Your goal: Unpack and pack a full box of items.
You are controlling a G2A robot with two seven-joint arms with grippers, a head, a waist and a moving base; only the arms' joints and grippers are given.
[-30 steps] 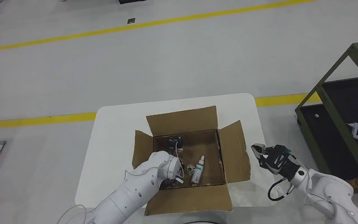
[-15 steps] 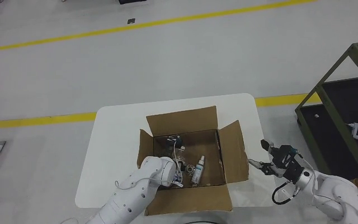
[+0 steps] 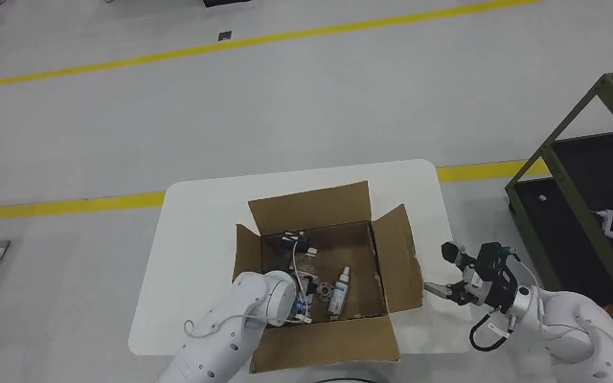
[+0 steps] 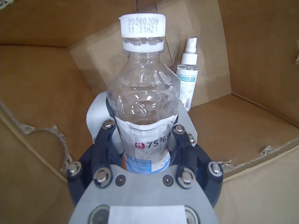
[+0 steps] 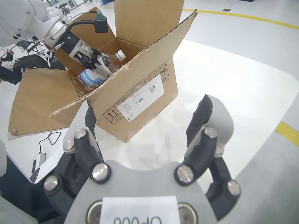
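Observation:
An open cardboard box (image 3: 311,204) stands on the white table. My left gripper (image 4: 142,117) is inside it, shut on a clear plastic bottle (image 4: 142,87) with a white cap and a torn label. From the right wrist view the bottle (image 5: 90,78) lies tilted in the left gripper (image 5: 93,62), its cap just above the box rim. A small white spray bottle (image 4: 188,80) lies on the box floor beyond it, also in the top view as the spray bottle (image 3: 339,290). My right gripper (image 5: 147,115) hangs open and empty over the table, to the right of the box (image 5: 140,96).
The box's four flaps stand out around its opening. The table (image 3: 192,249) has bare room to the left of and behind the box. A dark green metal rack (image 3: 565,182) stands on the floor off the table's right side. Another small item (image 3: 326,287) lies in the box.
My left arm has drawn back toward the near side of the box with the bottle. My right gripper has shifted slightly right and nearer, and turned its fingers toward the box.

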